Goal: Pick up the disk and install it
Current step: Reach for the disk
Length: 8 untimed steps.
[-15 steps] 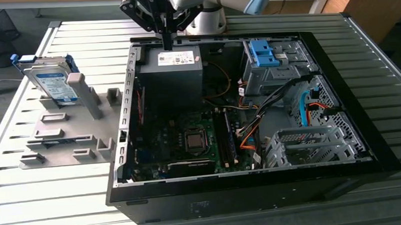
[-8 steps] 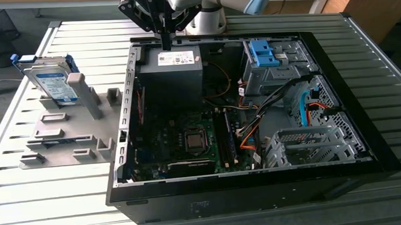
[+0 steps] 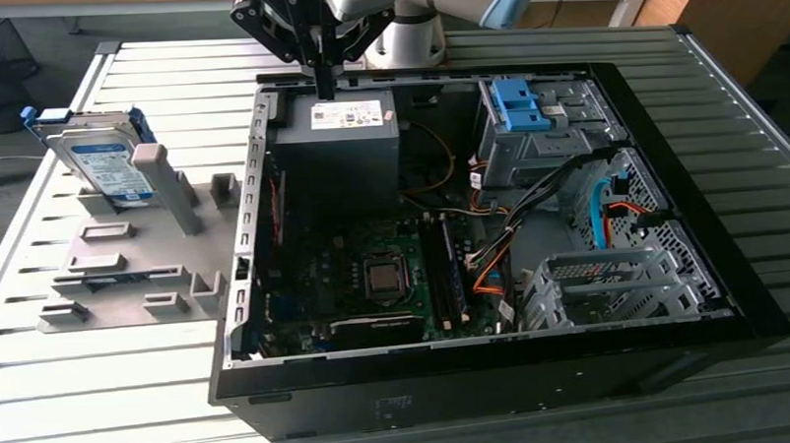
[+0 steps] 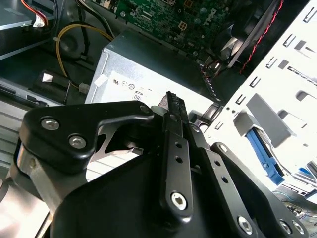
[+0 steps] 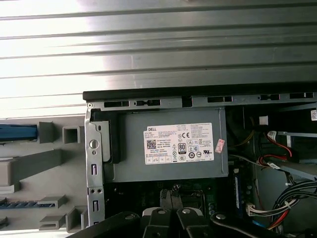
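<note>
The disk (image 3: 101,165), a silver drive with a white-and-blue label and blue rails, stands tilted in a grey fixture (image 3: 134,270) on the exterior view's left, outside the computer case. My gripper (image 3: 324,89) hangs over the case's far edge, just above the power supply box (image 3: 346,135) with its white sticker. The fingers are pressed together with nothing between them, as seen in both wrist views (image 4: 169,99) (image 5: 172,194). The gripper is well apart from the disk. The first wrist view shows a blue edge (image 5: 17,132) on the fixture.
The open black computer case (image 3: 712,270) lies flat on a slatted metal table (image 3: 152,397). Inside are a motherboard (image 3: 370,272), cables (image 3: 489,258), a metal drive cage (image 3: 608,278) and a bare blue bracket (image 3: 516,104) at the far right.
</note>
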Motion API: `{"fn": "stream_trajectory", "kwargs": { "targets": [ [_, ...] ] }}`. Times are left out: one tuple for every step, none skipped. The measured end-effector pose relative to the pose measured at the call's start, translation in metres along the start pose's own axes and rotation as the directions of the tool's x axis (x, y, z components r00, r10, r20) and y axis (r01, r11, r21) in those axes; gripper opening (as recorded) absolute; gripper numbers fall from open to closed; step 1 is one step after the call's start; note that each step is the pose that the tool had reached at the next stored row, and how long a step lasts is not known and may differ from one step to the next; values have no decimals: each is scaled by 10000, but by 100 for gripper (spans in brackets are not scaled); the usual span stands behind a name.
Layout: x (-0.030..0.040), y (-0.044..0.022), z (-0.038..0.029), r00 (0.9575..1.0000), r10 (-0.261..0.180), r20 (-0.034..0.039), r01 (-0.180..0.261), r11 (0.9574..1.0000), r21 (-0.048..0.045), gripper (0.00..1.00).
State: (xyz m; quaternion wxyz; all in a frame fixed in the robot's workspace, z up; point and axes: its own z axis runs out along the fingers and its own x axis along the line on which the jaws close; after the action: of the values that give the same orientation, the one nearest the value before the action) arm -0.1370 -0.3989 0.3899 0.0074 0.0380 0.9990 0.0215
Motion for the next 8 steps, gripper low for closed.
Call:
{"fn": "stream_trajectory", "kwargs": {
  "targets": [
    [3, 0, 0, 10000, 0, 0, 0, 10000, 0, 11],
    [5, 0, 0, 10000, 0, 0, 0, 10000, 0, 11],
    [8, -1, 0, 10000, -1, 0, 1, 10000, 1, 11],
    [10, -1, 0, 10000, -1, 0, 1, 10000, 0, 11],
    [13, -1, 0, 10000, 0, 0, 0, 10000, 0, 11],
    [16, -1, 0, 10000, 0, 0, 0, 10000, 0, 11],
    [19, -1, 1, 10000, 0, 0, 0, 10000, 0, 11],
    [21, -2, 1, 10000, -1, 0, 1, 10000, 0, 11]
  ]
}}
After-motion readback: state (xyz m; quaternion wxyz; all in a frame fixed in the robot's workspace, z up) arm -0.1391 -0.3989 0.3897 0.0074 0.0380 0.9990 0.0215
